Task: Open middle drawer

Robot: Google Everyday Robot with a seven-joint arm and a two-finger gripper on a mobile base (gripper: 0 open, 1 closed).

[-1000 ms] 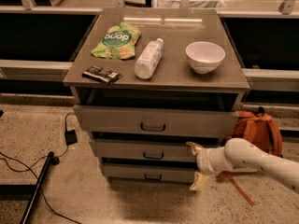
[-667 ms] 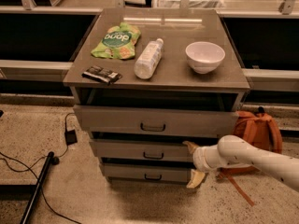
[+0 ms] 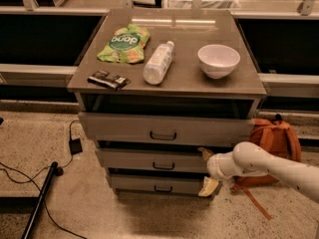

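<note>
The middle drawer sat second in the grey cabinet, under the taller top drawer, which stood slightly pulled out, and above the lowest drawer. The gripper was at the right end of the middle drawer's front, its two fingers spread well apart and grasping nothing, away from the small dark handle. On the cabinet top lay a green snack bag, a bottle, a white bowl and a dark bar. An orange backpack stood beside the cabinet.

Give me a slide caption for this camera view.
Open gripper hangs at the right end of the middle drawer of the grey cabinet, its handle not yet grasped.
</note>
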